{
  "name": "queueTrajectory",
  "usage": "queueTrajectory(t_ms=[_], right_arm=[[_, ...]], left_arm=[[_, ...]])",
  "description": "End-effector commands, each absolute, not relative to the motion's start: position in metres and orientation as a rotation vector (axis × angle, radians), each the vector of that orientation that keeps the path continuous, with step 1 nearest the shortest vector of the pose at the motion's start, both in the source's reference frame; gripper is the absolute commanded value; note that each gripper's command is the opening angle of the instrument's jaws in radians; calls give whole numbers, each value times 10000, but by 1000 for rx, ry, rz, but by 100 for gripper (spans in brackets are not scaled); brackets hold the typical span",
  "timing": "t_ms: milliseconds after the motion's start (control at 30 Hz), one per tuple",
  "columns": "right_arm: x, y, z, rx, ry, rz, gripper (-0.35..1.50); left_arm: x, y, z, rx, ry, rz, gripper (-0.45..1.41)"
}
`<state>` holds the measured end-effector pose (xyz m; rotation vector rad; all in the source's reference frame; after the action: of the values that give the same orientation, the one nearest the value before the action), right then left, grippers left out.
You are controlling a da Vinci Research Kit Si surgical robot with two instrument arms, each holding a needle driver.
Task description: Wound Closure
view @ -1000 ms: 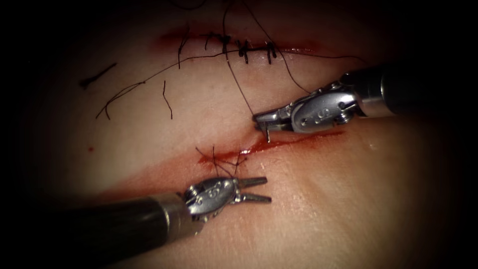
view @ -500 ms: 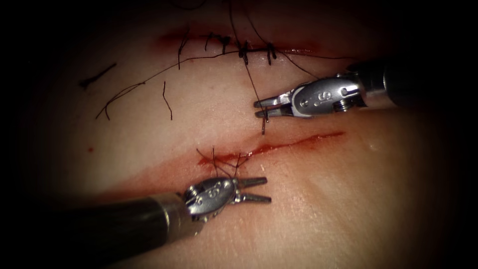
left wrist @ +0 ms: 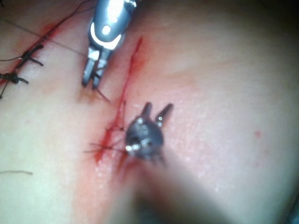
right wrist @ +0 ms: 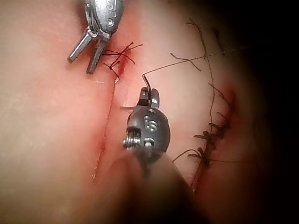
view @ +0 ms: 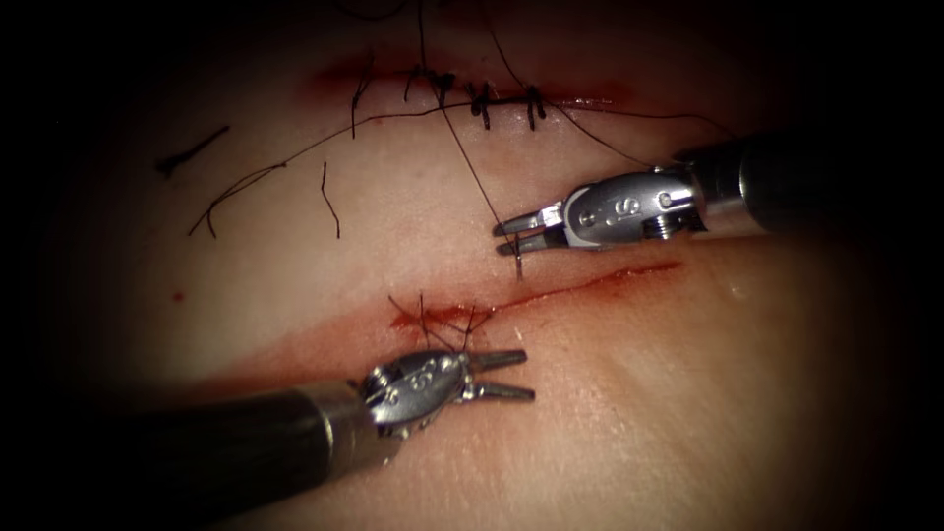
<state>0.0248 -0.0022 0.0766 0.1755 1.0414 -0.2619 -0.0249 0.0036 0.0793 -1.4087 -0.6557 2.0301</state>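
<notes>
A: On the tissue (view: 629, 393), two cuts are showing. The far one is lying stitched with dark knots. The near cut (view: 580, 285) is lying open on its right part, with red fluid (view: 295, 359) along it and one knot (view: 442, 317) at its left end.

B: What are the tools doing?

A: The left tool (view: 501, 376) is hovering just below the knot, jaws apart, holding nothing. The right tool (view: 511, 237) is sitting just above the cut, jaws pinching the needle (view: 518, 261).

B: Where is the needle pointing?

A: It is poking down from the jaws toward the cut's upper edge. I cannot tell if the tip is touching the tissue. How far along its curve it is held, I cannot tell either.

B: And the thread (view: 472, 172)?

A: It is running from the jaws up toward the far stitches.

B: What could go wrong?

A: The needle could twist in the jaws if it is pressing on the tissue at a slant. The thread could catch on the old knots, since it is crossing them.
</notes>
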Motion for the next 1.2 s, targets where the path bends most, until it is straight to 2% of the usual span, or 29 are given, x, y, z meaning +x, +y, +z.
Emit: queueTrajectory(t_ms=[33, 233, 300, 367, 467, 1000, 1200], right_arm=[[254, -25, 771, 195, 1043, -239, -35], [256, -22, 768, 212, 1035, -224, -35], [256, -23, 768, 212, 1035, -225, -35], [257, -23, 769, 211, 1035, -226, -35], [256, -25, 768, 215, 1035, -222, -35], [257, -23, 767, 235, 1031, -189, -35], [256, -20, 771, 368, 1045, -80, -35]], left_arm=[[-256, 31, 799, -1409, -659, 2028, 32], [-256, 38, 798, -1390, -624, 2024, 26], [-257, 45, 800, -1360, -569, 2019, 4], [-258, 47, 805, -1327, -499, 2027, 2], [-263, 42, 817, -1292, -434, 2053, 2], [-269, 21, 870, -1262, -496, 2139, 7], [-267, 21, 873, -1260, -496, 2143, 7]])
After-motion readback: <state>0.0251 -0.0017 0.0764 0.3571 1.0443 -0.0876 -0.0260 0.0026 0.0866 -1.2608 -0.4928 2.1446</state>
